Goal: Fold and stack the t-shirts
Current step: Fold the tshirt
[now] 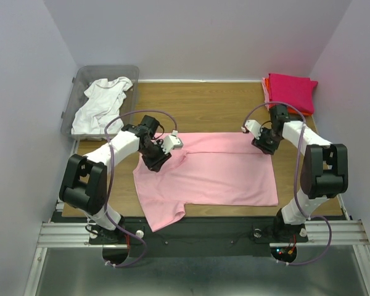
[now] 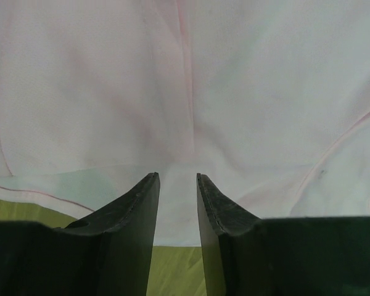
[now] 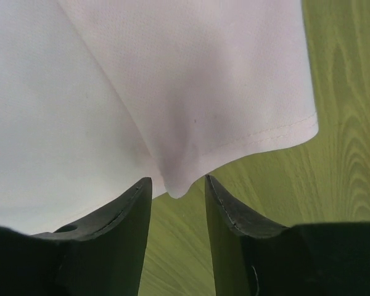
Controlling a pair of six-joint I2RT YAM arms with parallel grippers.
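Note:
A light pink t-shirt [image 1: 216, 176] lies spread on the wooden table, its top part folded down and one sleeve hanging toward the near edge. My left gripper [image 1: 157, 161] sits over the shirt's upper left edge. In the left wrist view its jaws [image 2: 177, 177] stand open above the cloth [image 2: 185, 92]. My right gripper [image 1: 263, 146] is at the shirt's upper right corner. In the right wrist view it [image 3: 177, 180] is open, and the cloth corner [image 3: 179, 185] lies just beyond the tips, not pinched. A white t-shirt [image 1: 102, 105] lies crumpled in the bin. Folded magenta, orange and salmon t-shirts [image 1: 291, 92] are stacked at the back right.
The clear grey plastic bin [image 1: 74, 86] stands at the back left corner. Bare wood table [image 1: 209, 102] shows behind the pink shirt between bin and stack. Lavender walls close in the left, right and back sides.

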